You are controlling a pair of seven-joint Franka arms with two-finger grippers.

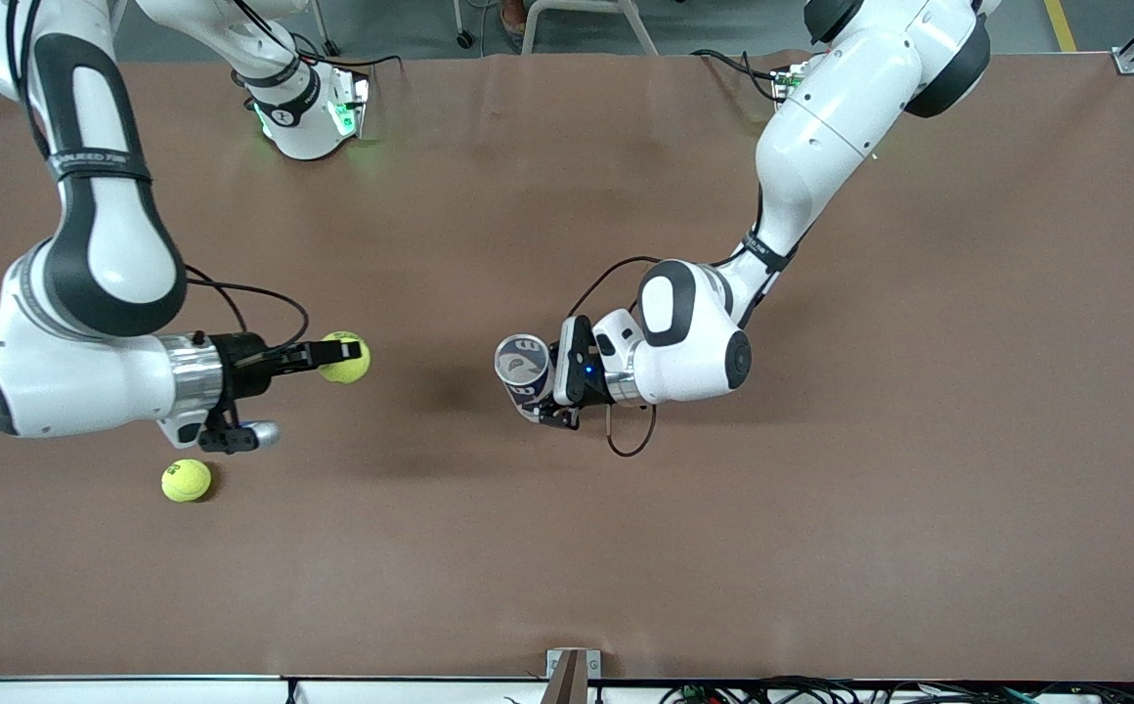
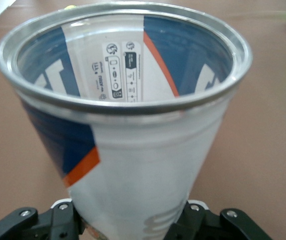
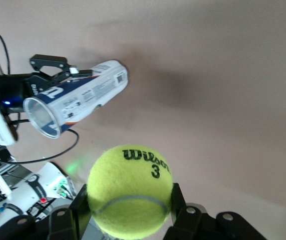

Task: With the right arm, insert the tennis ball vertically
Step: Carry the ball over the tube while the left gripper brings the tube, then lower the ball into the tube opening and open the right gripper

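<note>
My right gripper (image 1: 344, 356) is shut on a yellow-green tennis ball (image 1: 346, 361) and holds it above the brown table toward the right arm's end. The ball (image 3: 130, 190) fills the fingers in the right wrist view, marked Wilson 3. My left gripper (image 1: 543, 391) is shut on a white, blue and orange ball can (image 1: 523, 369), held above the middle of the table with its open mouth up toward the front camera. The can's metal rim (image 2: 122, 102) shows open and empty in the left wrist view. The can also shows in the right wrist view (image 3: 77, 102).
A second tennis ball (image 1: 186, 480) lies on the table (image 1: 821, 538), nearer to the front camera than the right gripper. The arm bases stand along the table's edge farthest from the front camera.
</note>
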